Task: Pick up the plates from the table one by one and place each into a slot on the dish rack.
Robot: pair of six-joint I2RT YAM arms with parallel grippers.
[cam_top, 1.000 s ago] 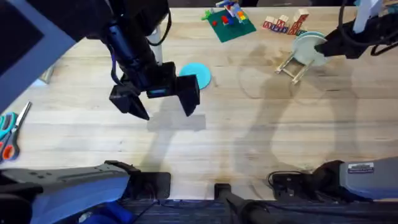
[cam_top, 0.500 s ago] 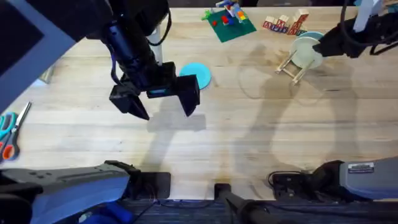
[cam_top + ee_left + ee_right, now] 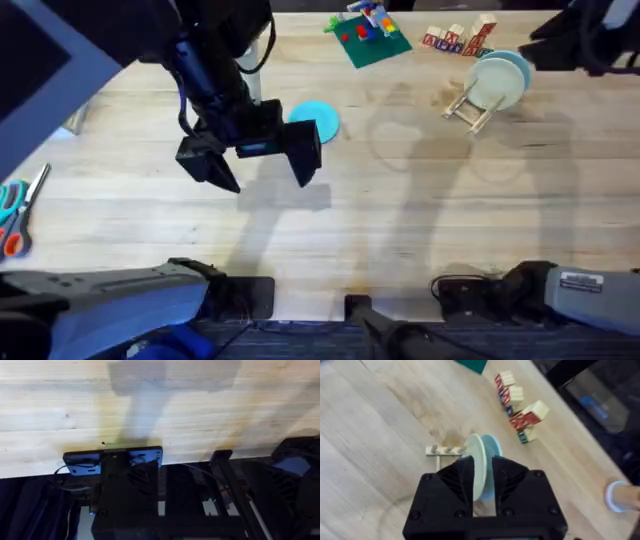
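Note:
The dish rack [image 3: 466, 104] stands at the table's [image 3: 420, 220] back right, with a pale cream plate [image 3: 491, 85] and a light blue plate [image 3: 514, 70] upright in its slots. In the right wrist view the cream plate [image 3: 478, 465] and the light blue plate [image 3: 493, 452] show past my right gripper [image 3: 485, 474], which is open, empty and above the rack [image 3: 445, 451]. A bright blue plate [image 3: 318, 115] lies flat on the table at the back middle. My left gripper [image 3: 262, 178] hangs open and empty just in front of and left of it.
A green baseplate with bricks [image 3: 368, 36] and a pile of letter blocks [image 3: 458, 40] lie along the back edge, near the rack. Scissors [image 3: 14, 215] sit at the far left edge. Bare wood stretches across the middle and front of the table.
My right gripper has let go of the cream plate and drawn back up and to the right, away from the rack. The left arm has not moved.

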